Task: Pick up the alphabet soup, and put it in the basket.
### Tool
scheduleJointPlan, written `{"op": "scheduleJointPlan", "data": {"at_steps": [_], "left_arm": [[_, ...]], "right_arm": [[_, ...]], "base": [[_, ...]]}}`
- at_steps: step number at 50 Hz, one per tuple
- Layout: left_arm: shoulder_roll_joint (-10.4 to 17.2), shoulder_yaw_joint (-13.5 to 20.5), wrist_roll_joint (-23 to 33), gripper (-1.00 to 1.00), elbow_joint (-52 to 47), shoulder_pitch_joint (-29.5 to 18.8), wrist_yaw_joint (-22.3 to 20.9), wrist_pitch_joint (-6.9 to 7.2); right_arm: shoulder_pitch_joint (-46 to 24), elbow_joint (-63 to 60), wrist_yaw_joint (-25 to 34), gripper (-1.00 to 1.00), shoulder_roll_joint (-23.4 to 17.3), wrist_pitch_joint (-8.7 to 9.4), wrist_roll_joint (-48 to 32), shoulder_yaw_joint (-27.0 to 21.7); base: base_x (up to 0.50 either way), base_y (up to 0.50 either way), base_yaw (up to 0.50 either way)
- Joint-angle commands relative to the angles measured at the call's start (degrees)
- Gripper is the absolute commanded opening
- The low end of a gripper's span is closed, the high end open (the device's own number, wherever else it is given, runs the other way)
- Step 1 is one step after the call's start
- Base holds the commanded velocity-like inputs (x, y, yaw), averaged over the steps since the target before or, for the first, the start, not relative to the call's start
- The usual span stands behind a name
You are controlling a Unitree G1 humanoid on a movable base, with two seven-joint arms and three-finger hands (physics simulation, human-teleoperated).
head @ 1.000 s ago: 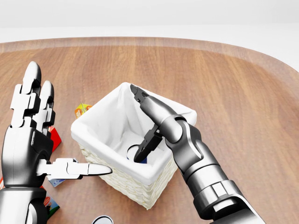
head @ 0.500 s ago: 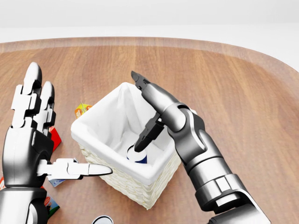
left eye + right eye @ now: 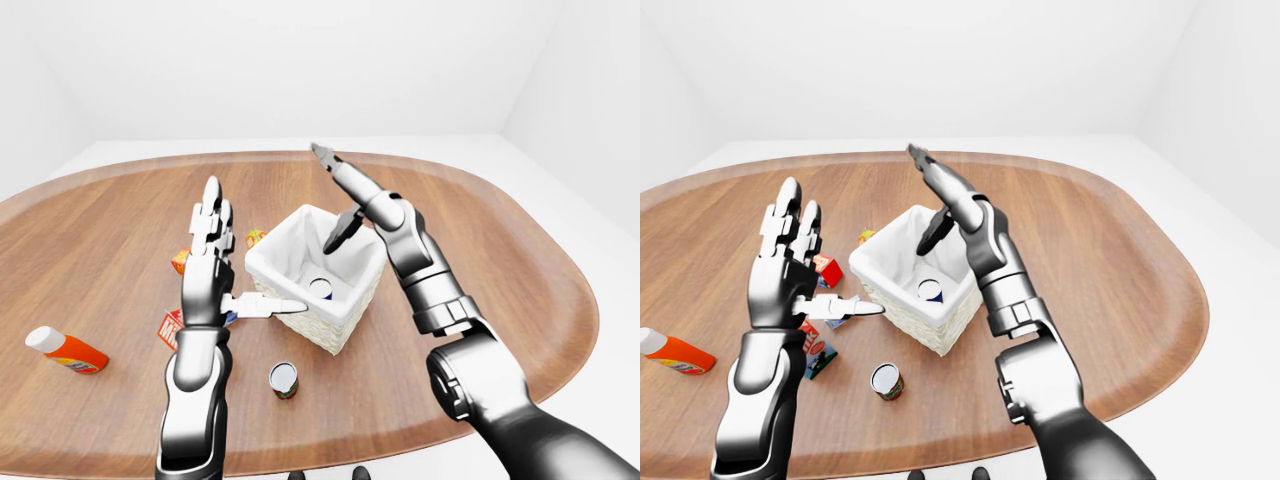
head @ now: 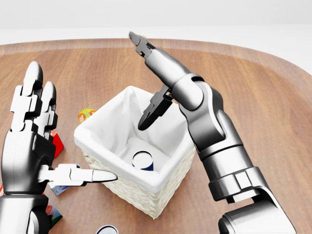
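Right hand (image 4: 146, 80), fingers spread and empty above the basket (image 4: 105, 127) mid-frame holding the soup can (image 4: 143, 160), could snag the liner.

alphabet soup (image 4: 143, 160) in basket (image 4: 127, 187), can (image 3: 284, 379) below basket

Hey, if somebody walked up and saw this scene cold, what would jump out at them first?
Probably the right hand, open and raised above the white-lined wicker basket at the middle of the head view, with the alphabet soup standing inside on the basket's floor. Next, the left hand held up open at the left, its thumb pointing at the basket's wall.
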Motion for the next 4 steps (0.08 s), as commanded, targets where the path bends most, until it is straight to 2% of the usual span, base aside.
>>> {"op": "scheduleJointPlan", "data": {"at_steps": [1, 4], "left_arm": [[-0.1, -0.1, 0.1, 1.00, -0.5, 0.1, 0.0, 0.00], [-0.1, -0.3, 0.2, 1.00, -0.7, 0.2, 0.0, 0.00]], "right_arm": [[-2.4, -5.0, 2.0, 1.00, -1.4, 0.00, 1.0, -0.8], [-2.9, -5.8, 1.8, 1.00, -1.8, 0.00, 1.2, -1.0]], "base": [[0.00, 0.00, 0.00], [0.00, 0.00, 0.00]]}}
